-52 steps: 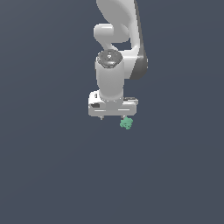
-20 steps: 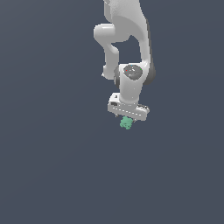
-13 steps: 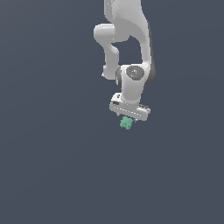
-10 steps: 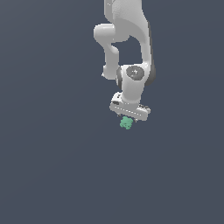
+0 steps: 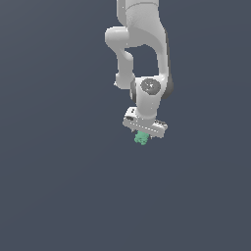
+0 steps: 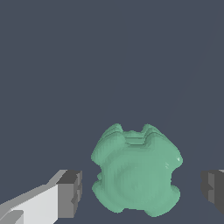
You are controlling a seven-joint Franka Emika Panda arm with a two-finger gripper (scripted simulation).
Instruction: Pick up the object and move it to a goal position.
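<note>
the gripper (image 6: 141, 192) stands with its jaws apart, one dark pad on each side of the object (image 6: 136, 169). a clear gap shows between each pad and the teal body in the wrist view, so nothing is clamped. in the exterior view the object (image 5: 141, 138) sits directly under the gripper (image 5: 143, 131), at about 6 o'clock from the white hand, against a plain dark ground. whether it rests on a surface cannot be told.

risk, as a judgement: the object is lumpy, with rounded lobes all round. if the pads meet a bulge and not a flatter flank, the piece may squirt out sideways or rotate as the jaws come in. the gaps look unequal, narrower on the side of the white finger (image 6: 70, 194); that pad would touch first and could push the object before the other arrives. a shallow hold on the lobes could slip during the carry to the goal.

orientation: the outline is close to round in the wrist view, slightly wider across the line between the pads. no clear long axis or pointing end can be made out.
</note>
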